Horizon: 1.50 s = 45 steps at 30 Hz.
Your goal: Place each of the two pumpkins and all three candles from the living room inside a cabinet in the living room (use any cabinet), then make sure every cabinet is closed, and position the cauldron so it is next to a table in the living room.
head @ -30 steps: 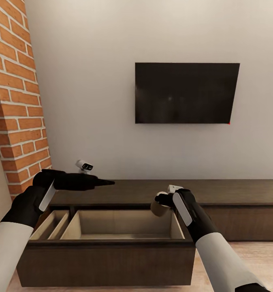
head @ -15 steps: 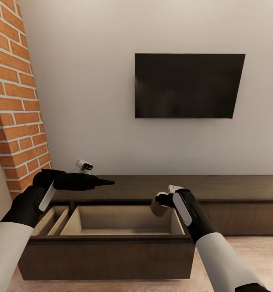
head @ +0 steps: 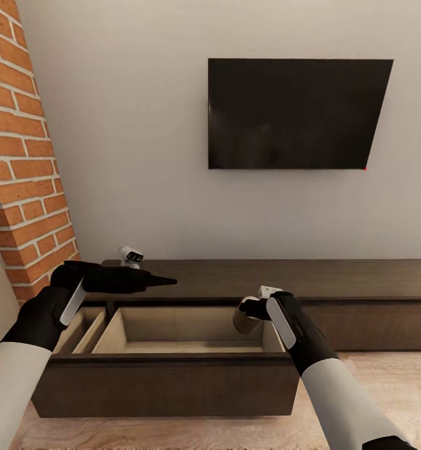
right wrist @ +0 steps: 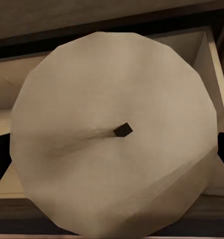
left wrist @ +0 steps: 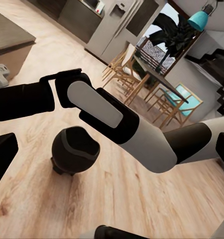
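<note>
Candle [head: 243, 320], pale and round, sits clamped in the right tool [head: 248, 310] in the head view, just above the open drawer [head: 173, 375] of the cabinet [head: 360, 281]. Left tool [head: 163, 282] hovers beside it, fingers apart.

Left wrist view: cauldron [left wrist: 74, 150] on the floor beneath the right forearm.

Right wrist view: candle [right wrist: 114, 132], wick centred, over the drawer.

The cabinet [head: 354, 294] runs along the wall, below the television [head: 295, 114]. Its drawer [head: 167, 375] stands pulled out at the cabinet's left end, toward the robot. The right tool [head: 248, 317] holds a candle [head: 243, 321] above the drawer's right inner corner. The left tool [head: 163, 282] hangs over the cabinet's top, above the drawer's left rear. A brick column [head: 23, 162] stands left of the cabinet.
</note>
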### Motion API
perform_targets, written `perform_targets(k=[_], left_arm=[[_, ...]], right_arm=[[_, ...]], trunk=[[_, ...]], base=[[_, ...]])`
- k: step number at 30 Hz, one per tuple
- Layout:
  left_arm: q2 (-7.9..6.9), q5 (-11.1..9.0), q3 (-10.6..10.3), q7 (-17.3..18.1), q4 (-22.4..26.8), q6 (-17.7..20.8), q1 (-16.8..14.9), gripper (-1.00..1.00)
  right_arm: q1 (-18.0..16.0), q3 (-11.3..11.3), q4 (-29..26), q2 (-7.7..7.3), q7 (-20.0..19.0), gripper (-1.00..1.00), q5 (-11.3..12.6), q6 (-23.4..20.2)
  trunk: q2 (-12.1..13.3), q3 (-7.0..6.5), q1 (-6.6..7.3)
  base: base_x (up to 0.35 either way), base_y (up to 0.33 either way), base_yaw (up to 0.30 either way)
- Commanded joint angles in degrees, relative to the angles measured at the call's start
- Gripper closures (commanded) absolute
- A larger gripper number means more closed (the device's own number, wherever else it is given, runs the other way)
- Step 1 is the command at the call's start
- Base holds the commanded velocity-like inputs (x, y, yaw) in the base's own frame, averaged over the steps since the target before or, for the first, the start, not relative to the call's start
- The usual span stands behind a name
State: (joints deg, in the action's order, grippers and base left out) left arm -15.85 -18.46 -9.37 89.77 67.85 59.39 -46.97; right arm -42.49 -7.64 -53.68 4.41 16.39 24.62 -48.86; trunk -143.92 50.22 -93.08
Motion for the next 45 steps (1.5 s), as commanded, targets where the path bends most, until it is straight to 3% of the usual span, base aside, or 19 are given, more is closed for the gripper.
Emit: perform_targets(k=[1,14,29,45], left_arm=[[-0.05,-0.1,-0.1,0.2,0.0,0.6,0.0,-1.00],[-0.05,-0.1,-0.1,0.2,0.1,0.6,0.0,-1.00],[-0.05,-0.3,-0.1,0.2,0.1,0.6,0.0,-1.00],[-0.05,-0.3,-0.1,0.2,0.1,0.6,0.0,-1.00]], right_arm=[[0.0,-0.1,0.0,-0.01,0.6,1.00,0.6,-0.1],[0.0,-0.1,0.0,-0.01,0.6,1.00,0.6,-0.1],[0.0,-0.1,0.1,-0.01,0.6,1.00,0.6,-0.1],[0.0,-0.1,0.2,-0.01,0.6,1.00,0.6,-0.1]], trunk=[[-0.1,0.29,-0.01],[-0.2,3.17,-0.34],[-0.2,3.17,-0.34],[-0.2,3.17,-0.34]], base=[[0.000,0.000,0.000],[0.000,0.000,0.000],[0.009,0.000,0.000],[0.194,0.000,0.000]])
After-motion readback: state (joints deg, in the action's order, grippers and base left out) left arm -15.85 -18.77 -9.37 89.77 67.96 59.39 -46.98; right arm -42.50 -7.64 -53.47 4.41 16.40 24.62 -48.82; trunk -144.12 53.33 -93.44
